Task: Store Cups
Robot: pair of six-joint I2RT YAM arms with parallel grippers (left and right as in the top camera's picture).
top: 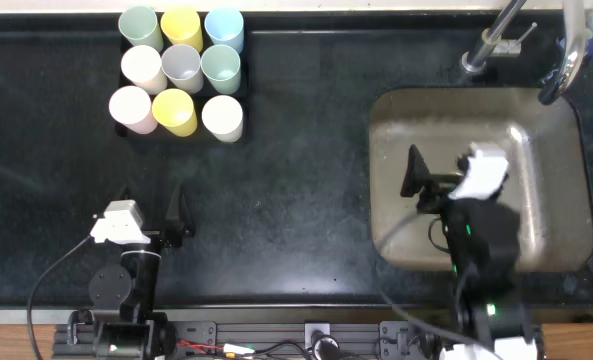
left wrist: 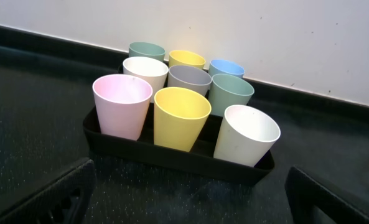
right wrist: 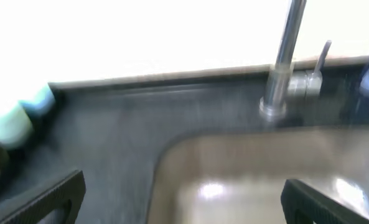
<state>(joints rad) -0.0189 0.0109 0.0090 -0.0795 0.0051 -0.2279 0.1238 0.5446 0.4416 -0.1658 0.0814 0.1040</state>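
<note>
Several pastel cups stand upright in a black tray [top: 128, 133] [left wrist: 172, 162] at the counter's back left, three rows of three. The front row holds a pink cup [left wrist: 122, 104], a yellow cup [left wrist: 180, 116] and a white cup [left wrist: 247, 134]. My left gripper [top: 154, 213] [left wrist: 190, 196] is open over the dark counter, in front of the tray and apart from it, holding nothing. My right gripper [top: 438, 176] [right wrist: 184, 199] is open over the steel sink [top: 551, 130] [right wrist: 246, 180], also holding nothing.
A chrome faucet [top: 496, 35] [right wrist: 284, 59] rises behind the sink basin. A second metal fitting [top: 566, 55] curves at the back right. The black counter [top: 296, 180] stretches between tray and sink.
</note>
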